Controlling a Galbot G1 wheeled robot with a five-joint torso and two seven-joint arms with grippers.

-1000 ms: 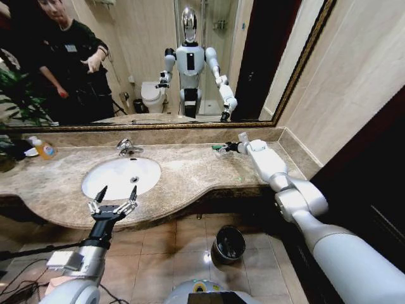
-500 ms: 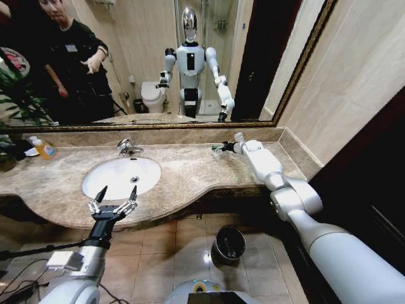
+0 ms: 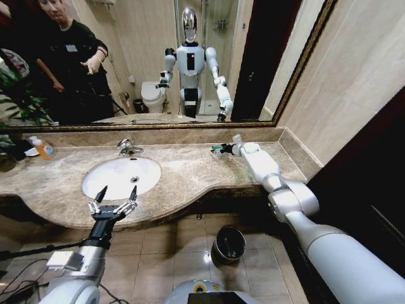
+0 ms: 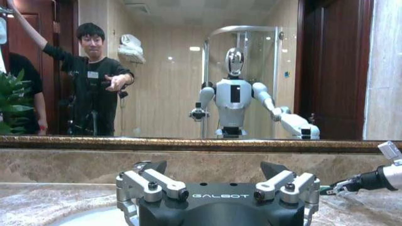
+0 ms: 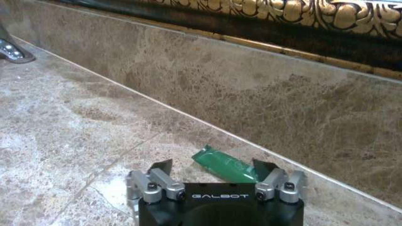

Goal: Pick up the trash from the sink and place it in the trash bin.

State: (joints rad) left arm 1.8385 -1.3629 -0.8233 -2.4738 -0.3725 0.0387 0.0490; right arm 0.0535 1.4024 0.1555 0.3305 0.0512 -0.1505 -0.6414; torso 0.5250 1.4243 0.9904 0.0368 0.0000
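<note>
We reach our right gripper [image 3: 218, 149] along the counter [image 3: 183, 171], well right of the sink [image 3: 120, 177], jaws spread around a green packet [image 5: 224, 165] by the backsplash to grasp it, while our left gripper [image 3: 114, 201] hovers unclenched at the sink's front edge.

White oval sink [image 3: 120, 177] with chrome faucet [image 3: 128, 147], set in beige marble countertop [image 3: 190, 171]; left gripper [image 3: 113, 199] over counter's front edge, fingers spread; right gripper [image 3: 218, 149] low over counter's back, by small green piece [image 3: 216, 147], fingers unclear; trash bin [image 3: 228, 244] on floor; orange-liquid bottle [image 3: 43, 148] far left.
</note>
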